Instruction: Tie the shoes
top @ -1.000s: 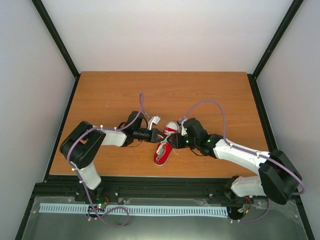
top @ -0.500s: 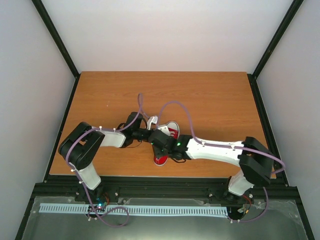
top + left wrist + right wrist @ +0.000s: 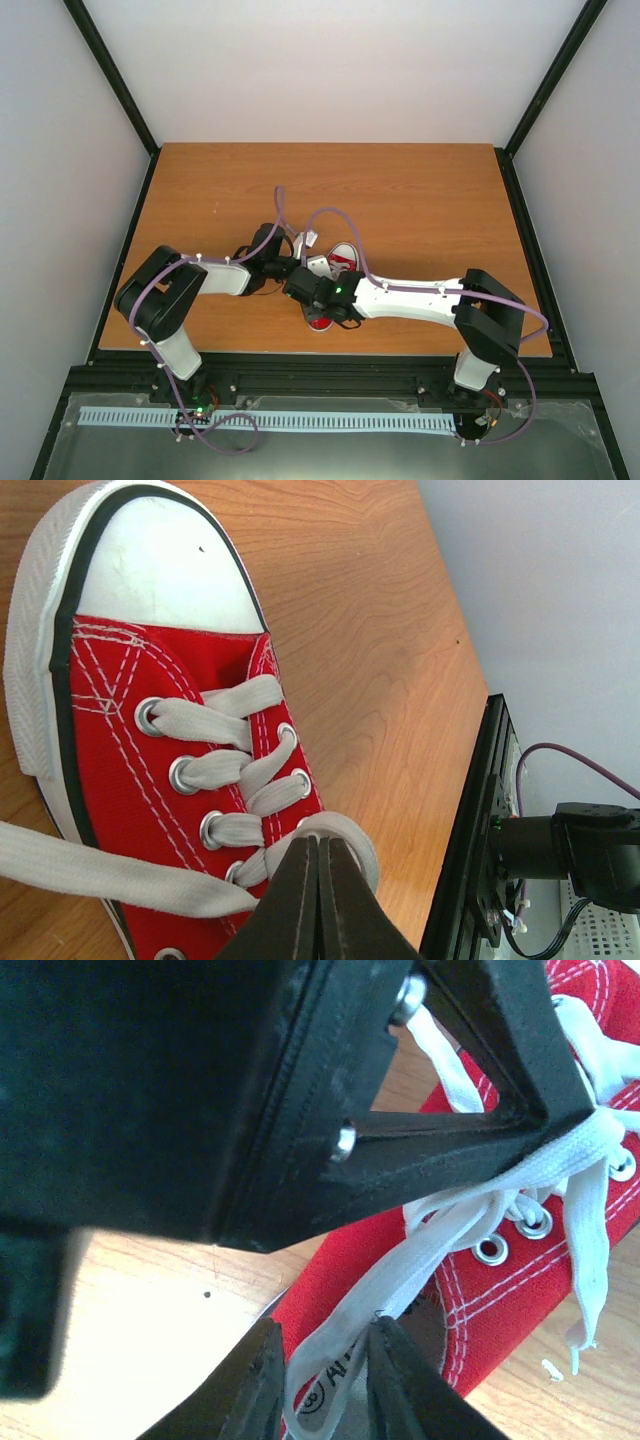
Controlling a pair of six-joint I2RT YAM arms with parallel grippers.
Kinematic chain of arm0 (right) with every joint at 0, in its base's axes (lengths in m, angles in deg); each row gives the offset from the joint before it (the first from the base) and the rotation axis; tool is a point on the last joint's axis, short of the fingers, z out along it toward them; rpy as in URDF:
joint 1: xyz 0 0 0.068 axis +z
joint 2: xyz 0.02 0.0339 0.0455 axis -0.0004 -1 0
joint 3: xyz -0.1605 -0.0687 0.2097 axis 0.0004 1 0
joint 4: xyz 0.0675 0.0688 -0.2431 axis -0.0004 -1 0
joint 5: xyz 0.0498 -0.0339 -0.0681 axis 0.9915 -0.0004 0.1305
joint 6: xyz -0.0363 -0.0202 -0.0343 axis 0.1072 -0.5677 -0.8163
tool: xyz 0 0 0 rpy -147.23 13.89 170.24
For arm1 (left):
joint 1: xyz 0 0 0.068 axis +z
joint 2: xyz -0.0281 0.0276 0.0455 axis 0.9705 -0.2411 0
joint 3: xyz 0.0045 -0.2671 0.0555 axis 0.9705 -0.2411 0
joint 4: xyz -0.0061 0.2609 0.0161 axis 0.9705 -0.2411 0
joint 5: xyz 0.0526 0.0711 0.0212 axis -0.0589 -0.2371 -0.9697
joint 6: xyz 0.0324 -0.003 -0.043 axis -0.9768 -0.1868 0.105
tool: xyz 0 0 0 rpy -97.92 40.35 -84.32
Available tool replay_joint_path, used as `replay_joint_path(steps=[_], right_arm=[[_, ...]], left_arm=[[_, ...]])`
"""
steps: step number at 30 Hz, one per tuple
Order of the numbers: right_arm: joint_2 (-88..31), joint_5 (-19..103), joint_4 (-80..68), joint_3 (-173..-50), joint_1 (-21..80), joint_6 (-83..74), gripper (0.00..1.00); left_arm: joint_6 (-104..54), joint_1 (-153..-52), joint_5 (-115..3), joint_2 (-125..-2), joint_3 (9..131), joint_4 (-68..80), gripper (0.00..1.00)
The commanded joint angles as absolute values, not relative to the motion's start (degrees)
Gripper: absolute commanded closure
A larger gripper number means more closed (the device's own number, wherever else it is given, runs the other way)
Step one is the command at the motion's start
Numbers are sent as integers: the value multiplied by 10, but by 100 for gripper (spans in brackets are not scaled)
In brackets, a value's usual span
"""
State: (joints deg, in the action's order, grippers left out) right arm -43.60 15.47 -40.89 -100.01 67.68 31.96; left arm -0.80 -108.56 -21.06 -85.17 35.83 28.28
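One shoe point(image 3: 130, 770) lies mid-way across the table point(image 3: 420, 200), between two grippers. The left gripper point(image 3: 318, 855) is pinched together on a lace point(image 3: 100, 870) loop. The right gripper point(image 3: 325, 1380) is narrowly apart around another strand, its grip unclear.

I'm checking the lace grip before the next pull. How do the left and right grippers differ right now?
The left gripper is shut, fingers pressed together on a white lace; the right gripper is open, a lace strand passing loose between its fingers. The left gripper works over the eyelets of the red sneaker; the right gripper sits by its collar. Both have black fingers.
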Motion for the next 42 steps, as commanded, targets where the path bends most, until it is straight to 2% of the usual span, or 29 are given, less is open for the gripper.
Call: replay_joint_path(steps=[1, 8, 14, 24, 42], right_arm=[[-448, 143, -425, -1017, 683, 327, 78], [-421, 147, -426, -1005, 683, 318, 97], [-367, 144, -430, -999, 660, 276, 97], [-317, 250, -357, -932, 554, 204, 97], [-290, 340, -286, -858, 434, 171, 97]], left_arm=[[-11, -1086, -217, -837, 357, 301, 99], [-19, -1086, -232, -830, 356, 290, 99], [-33, -1086, -252, -813, 352, 272, 99], [-46, -1085, -300, -787, 345, 235, 99], [-37, -1080, -395, -778, 339, 179, 99]])
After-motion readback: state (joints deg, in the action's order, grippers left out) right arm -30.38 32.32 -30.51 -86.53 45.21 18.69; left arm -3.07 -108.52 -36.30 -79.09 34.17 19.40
